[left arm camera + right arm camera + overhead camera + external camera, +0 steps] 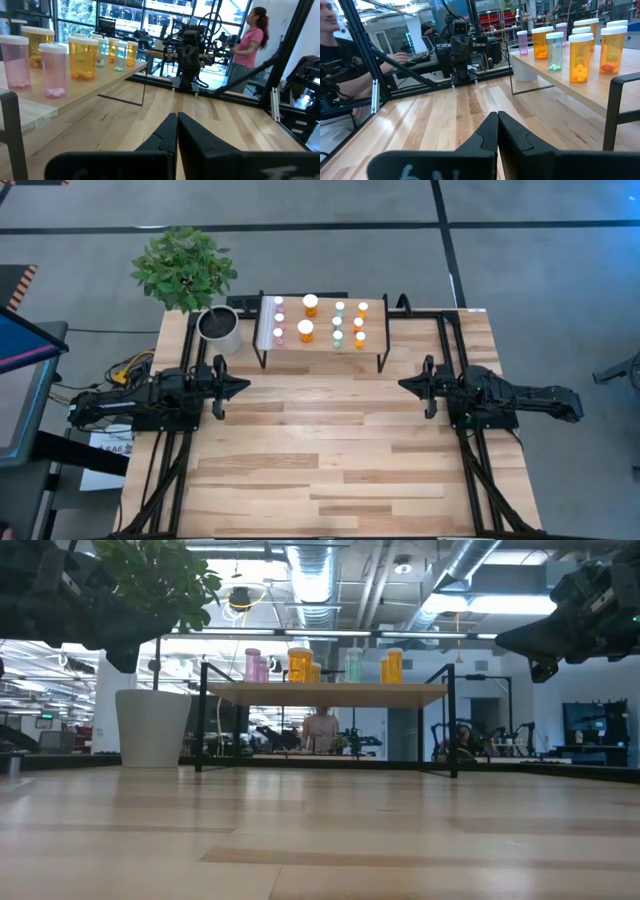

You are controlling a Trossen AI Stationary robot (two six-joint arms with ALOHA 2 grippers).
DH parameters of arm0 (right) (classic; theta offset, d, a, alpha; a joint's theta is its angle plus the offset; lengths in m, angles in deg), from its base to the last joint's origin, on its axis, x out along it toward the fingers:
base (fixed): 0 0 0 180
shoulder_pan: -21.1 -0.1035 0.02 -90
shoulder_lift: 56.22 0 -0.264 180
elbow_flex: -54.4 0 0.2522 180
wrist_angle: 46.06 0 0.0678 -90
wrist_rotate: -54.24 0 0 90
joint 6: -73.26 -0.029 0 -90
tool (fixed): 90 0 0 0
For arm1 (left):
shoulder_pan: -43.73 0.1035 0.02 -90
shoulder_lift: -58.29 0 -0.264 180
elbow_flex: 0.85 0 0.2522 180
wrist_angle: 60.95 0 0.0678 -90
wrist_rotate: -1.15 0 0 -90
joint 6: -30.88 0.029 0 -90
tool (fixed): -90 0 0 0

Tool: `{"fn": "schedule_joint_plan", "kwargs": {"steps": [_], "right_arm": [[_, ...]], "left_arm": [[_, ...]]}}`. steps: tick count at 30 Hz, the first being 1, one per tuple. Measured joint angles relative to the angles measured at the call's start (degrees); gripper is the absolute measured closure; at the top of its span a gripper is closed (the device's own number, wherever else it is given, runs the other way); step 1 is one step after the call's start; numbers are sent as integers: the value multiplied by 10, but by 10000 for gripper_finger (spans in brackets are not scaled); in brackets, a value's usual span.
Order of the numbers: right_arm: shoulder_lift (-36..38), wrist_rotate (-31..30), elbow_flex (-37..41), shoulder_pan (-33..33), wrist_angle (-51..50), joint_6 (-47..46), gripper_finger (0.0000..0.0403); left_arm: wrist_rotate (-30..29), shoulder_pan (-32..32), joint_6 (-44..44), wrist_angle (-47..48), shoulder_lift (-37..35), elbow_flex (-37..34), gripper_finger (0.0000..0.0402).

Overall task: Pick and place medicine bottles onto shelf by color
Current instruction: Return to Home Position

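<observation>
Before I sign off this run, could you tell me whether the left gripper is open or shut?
Shut: in its wrist view the left gripper has both fingers pressed together, nothing between them.

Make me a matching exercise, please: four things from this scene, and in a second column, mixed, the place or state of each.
1 pink bottles
2 small orange bottles
3 plant pot
4 left gripper

A on the table, beside the shelf
B shut, above the table
C shelf end nearest the pot
D shelf end farthest from the pot

Pairs: 1-C, 2-D, 3-A, 4-B.
</observation>
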Motion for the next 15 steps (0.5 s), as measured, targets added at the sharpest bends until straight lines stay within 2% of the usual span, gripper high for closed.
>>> {"fn": "schedule_joint_plan", "kwargs": {"steps": [15], "right_arm": [[0,0,0,0,0,0,376]], "left_arm": [[0,0,0,0,0,0,401]]}}
